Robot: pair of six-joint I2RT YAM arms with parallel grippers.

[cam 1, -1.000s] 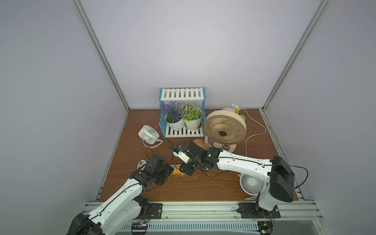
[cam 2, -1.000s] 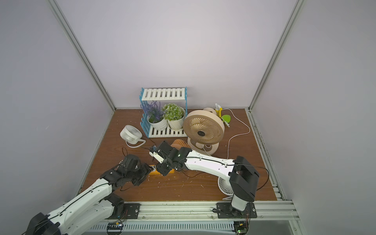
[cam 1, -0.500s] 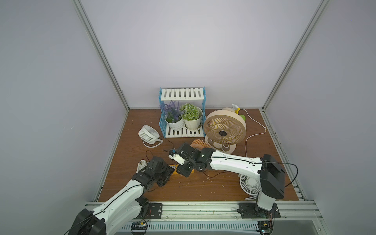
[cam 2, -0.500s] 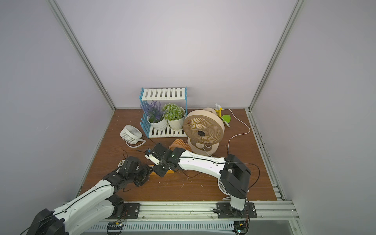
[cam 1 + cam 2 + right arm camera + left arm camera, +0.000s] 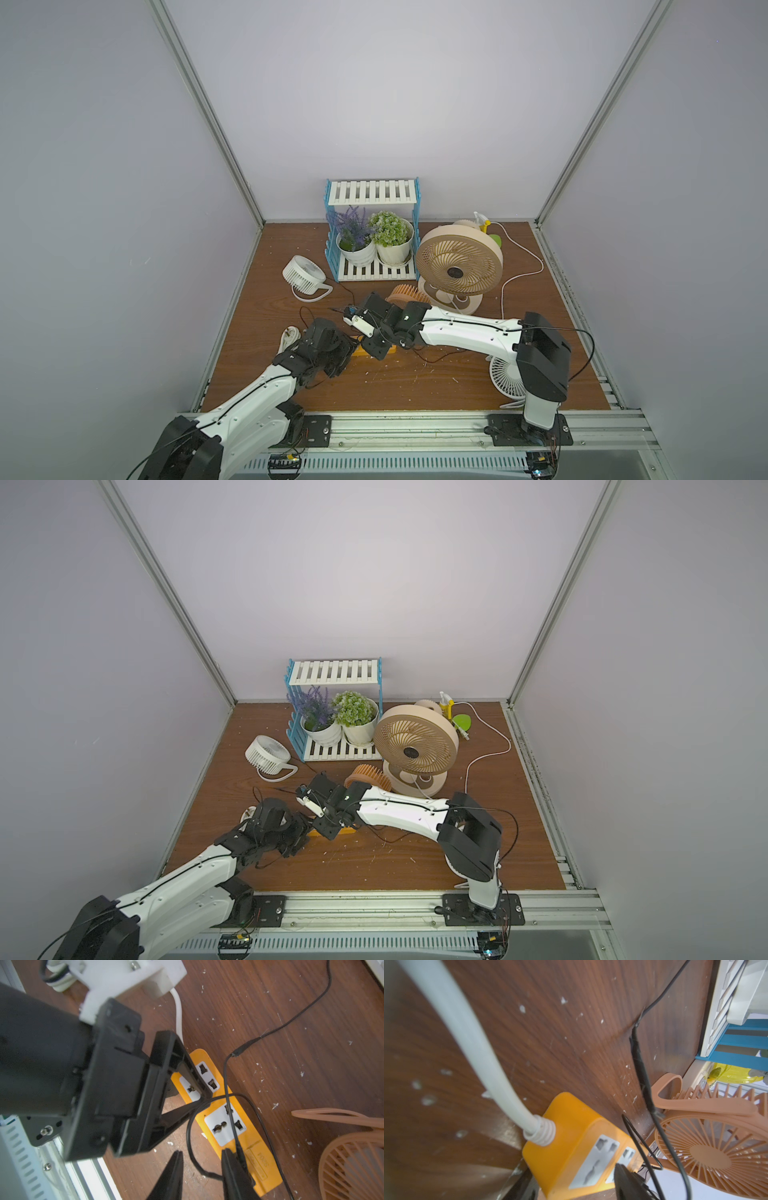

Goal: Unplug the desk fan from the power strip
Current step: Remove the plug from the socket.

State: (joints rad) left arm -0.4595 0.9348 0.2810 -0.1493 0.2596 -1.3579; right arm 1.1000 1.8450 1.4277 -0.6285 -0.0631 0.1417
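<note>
Bench contents, in a top view. We recorded a blue-framed shelf (image 5: pixel 372 192) with white slats at centre frame, at the back of the wooden tabletop (image 5: pixel 436 386). Its lower tier held two white pots side by side: a purple-flowered plant (image 5: pixel 351 224) on the left and a green-and-white plant (image 5: pixel 390 228) on the right. Just right of the shelf a large beige fan (image 5: pixel 457 266) stood upright, grille toward the camera. A white cord (image 5: pixel 536 266) looped to its right. Above the fan we saw a yellow spray bottle (image 5: pixel 483 221) and a green leaf-shaped item (image 5: pixel 494 240). A small orange fan (image 5: pixel 403 293) lay at the beige fan's lower left. A white fan (image 5: pixel 505 376), partly hidden, sat lower right. White flecks dotted the wood.
</note>
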